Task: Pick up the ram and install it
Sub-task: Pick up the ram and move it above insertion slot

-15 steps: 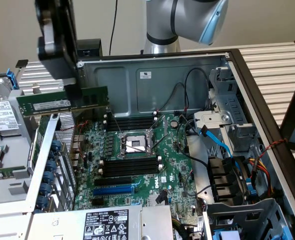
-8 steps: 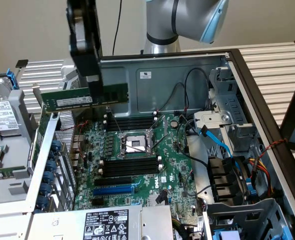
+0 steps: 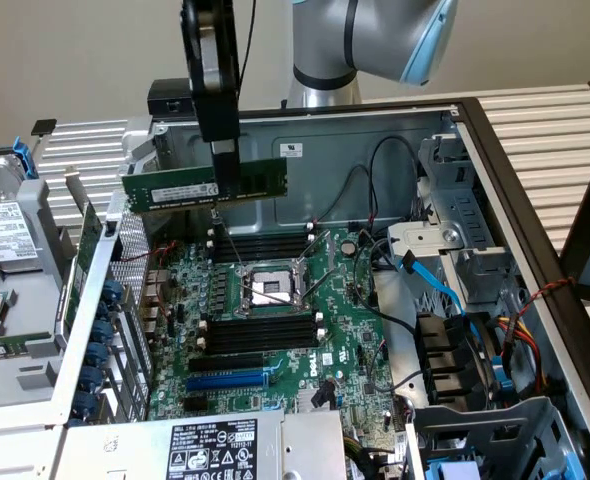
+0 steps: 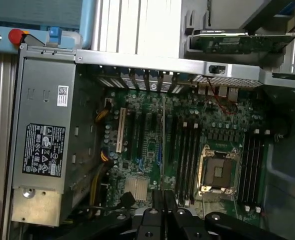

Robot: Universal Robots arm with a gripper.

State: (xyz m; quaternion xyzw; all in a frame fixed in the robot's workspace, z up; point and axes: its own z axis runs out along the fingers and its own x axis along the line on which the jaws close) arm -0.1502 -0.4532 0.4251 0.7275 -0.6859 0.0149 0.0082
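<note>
The ram [image 3: 175,185] is a long green stick with dark chips, held level in the air above the back left part of the motherboard [image 3: 345,350] inside the open computer case. My gripper [image 3: 222,172] comes straight down from above and is shut on the ram near its middle. In the wrist view the gripper [image 4: 163,200] points down at the board, and the ram [image 4: 163,145] appears edge-on as a thin line running out from between the fingers. Black memory slots [image 3: 260,245] lie below the ram behind the processor socket [image 3: 268,287], and more memory slots [image 3: 260,330] lie in front of it.
A blue expansion slot [image 3: 227,381] and a labelled power supply [image 3: 215,445] sit at the case front. Blue and black cables [image 3: 425,290] and a drive cage [image 3: 465,220] crowd the exterior view's right. The case's metal wall [image 3: 305,135] rises behind the ram.
</note>
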